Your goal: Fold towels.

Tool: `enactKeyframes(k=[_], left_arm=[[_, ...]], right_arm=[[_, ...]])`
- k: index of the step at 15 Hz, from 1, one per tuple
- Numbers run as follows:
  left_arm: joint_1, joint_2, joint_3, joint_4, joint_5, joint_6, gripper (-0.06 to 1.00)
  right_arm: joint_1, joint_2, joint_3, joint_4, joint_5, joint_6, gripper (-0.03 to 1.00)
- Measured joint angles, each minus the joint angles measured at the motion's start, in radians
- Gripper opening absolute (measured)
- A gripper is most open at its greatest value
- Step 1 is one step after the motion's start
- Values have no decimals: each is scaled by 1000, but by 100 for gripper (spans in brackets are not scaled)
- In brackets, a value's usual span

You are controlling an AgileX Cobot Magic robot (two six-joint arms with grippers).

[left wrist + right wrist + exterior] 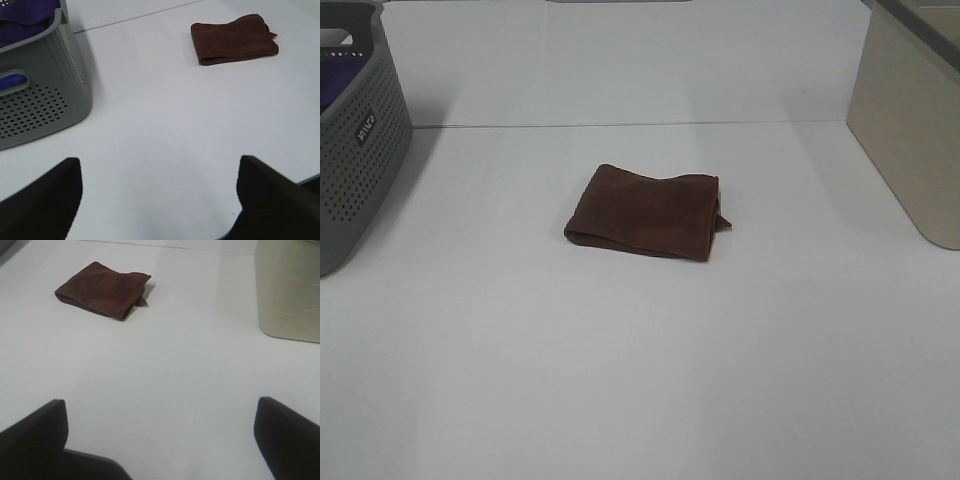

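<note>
A brown towel [646,212] lies folded into a small rectangle at the middle of the white table, with one corner sticking out at its right side. It also shows in the left wrist view [233,38] and the right wrist view [103,289]. Neither arm shows in the high view. My left gripper [157,192] is open and empty above bare table, well short of the towel. My right gripper [160,437] is open and empty too, far from the towel.
A grey perforated laundry basket [352,140] stands at the left edge with purple cloth [26,14] inside. A beige bin [912,120] stands at the right edge. A seam [620,125] crosses the table behind the towel.
</note>
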Motion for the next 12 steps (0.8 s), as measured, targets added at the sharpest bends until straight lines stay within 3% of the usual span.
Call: enactKeyframes(k=[12], left_arm=[[0, 0, 0, 0, 0, 0, 80]], right_arm=[[0, 0, 0, 4, -4, 0, 95]])
